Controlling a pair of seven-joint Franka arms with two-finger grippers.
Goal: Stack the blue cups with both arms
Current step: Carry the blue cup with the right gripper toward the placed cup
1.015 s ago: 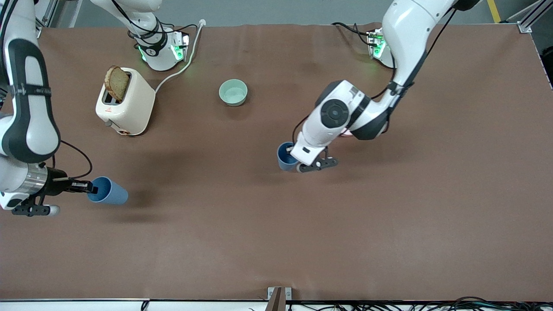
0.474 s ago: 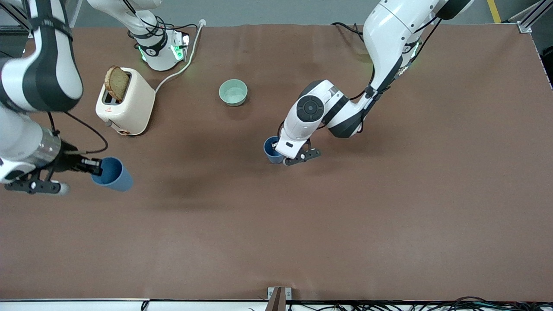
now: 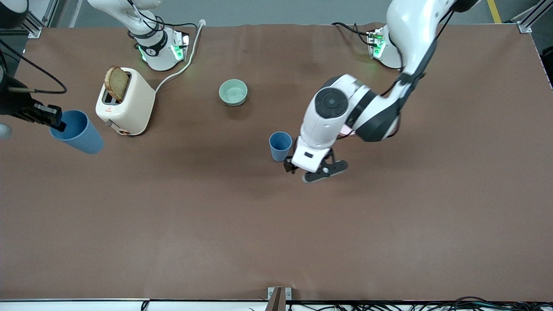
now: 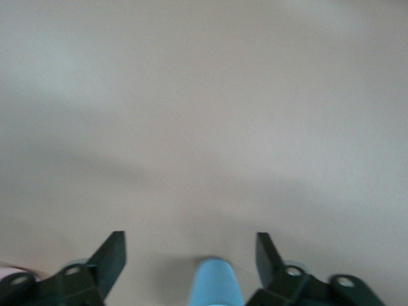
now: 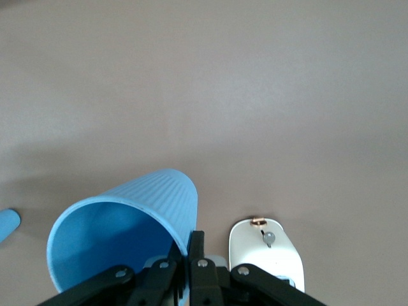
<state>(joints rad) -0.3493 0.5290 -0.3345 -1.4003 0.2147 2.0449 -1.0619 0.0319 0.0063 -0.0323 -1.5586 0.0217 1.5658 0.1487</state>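
Brown table (image 3: 276,224) seen from front camera. Standing blue cup (image 3: 280,146) upright near table centre, nearer front camera than pale green bowl (image 3: 233,92). Left gripper (image 3: 290,166) positioned just beside it, apart from it, fingers spread wide; spread confirmed only in left wrist view, cup (image 4: 215,284) seen between fingers. Held blue cup (image 3: 77,131) pinched at rim by right gripper (image 3: 55,122), carried tilted over right arm's end of table, beside toaster (image 3: 126,102); rim pinch shown clearly in right wrist view (image 5: 188,258).
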